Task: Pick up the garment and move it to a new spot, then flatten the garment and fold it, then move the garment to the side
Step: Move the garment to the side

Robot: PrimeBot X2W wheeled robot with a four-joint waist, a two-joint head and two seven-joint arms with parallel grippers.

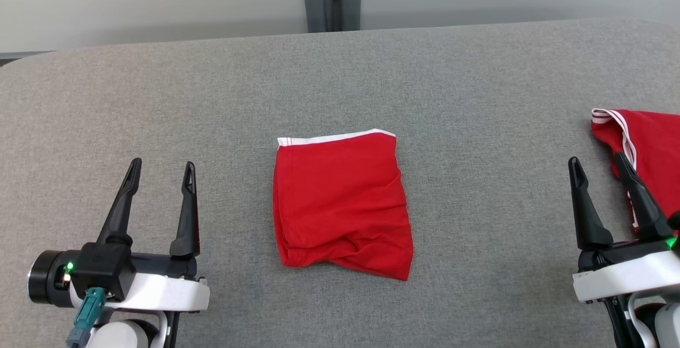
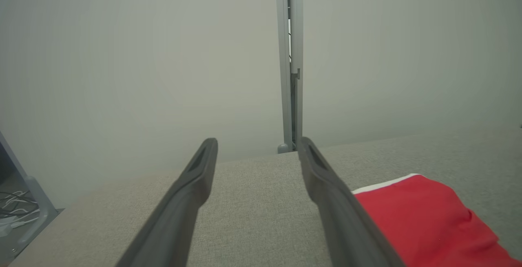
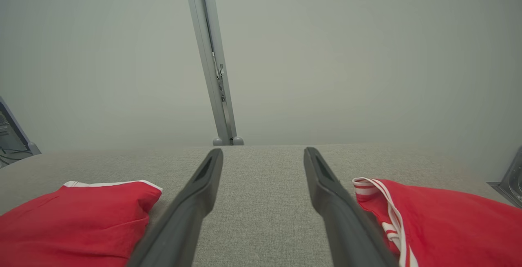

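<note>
Garment [image 1: 342, 204], red and folded with a white band on its far edge, lies in the middle of the grey table [image 1: 478, 71]. Nearest, at its 8 o'clock, the left gripper [image 1: 163, 164] hangs spread and empty. At 4 o'clock the right gripper [image 1: 597, 158] is likewise released. At 3 o'clock a striped red cloth [image 1: 651, 146] lies just beside it. At 12 o'clock, grey posts [image 1: 332, 0] stand behind the table.
</note>
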